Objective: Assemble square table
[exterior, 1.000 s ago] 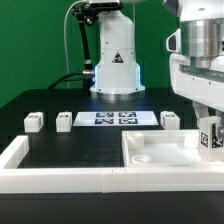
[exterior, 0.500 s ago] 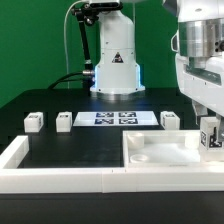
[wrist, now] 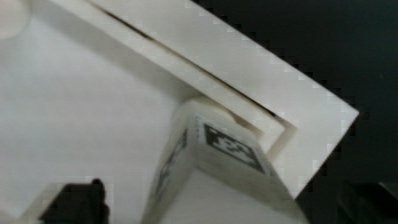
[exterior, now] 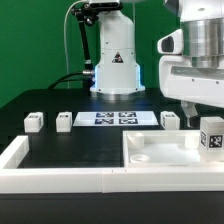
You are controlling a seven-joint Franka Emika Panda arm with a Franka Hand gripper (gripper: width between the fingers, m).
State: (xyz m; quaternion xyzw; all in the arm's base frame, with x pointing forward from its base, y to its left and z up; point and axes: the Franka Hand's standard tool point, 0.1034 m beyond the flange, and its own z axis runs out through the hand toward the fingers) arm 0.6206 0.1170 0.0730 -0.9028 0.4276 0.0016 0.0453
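Note:
The white square tabletop (exterior: pixel 160 150) lies at the front of the exterior view's right, against the white rail. One tagged white leg (exterior: pixel 211 137) stands upright on its near right corner. My gripper (exterior: pixel 200 110) hangs just above that leg, open, with the fingers clear of it. In the wrist view the leg (wrist: pixel 222 150) sits in the tabletop's (wrist: pixel 89 100) corner recess, and my gripper (wrist: pixel 222 205) has its dark fingers (wrist: pixel 80 200) spread wide on either side. Three more legs stand on the black table, two left (exterior: pixel 34 121) (exterior: pixel 65 120) and one right (exterior: pixel 170 119).
The marker board (exterior: pixel 115 118) lies flat at mid table between the loose legs. The long white rail (exterior: pixel 60 180) borders the front and left of the black surface. The robot's base (exterior: pixel 115 70) stands at the back.
My gripper has let go of the leg. The leg stays standing on the tabletop's corner.

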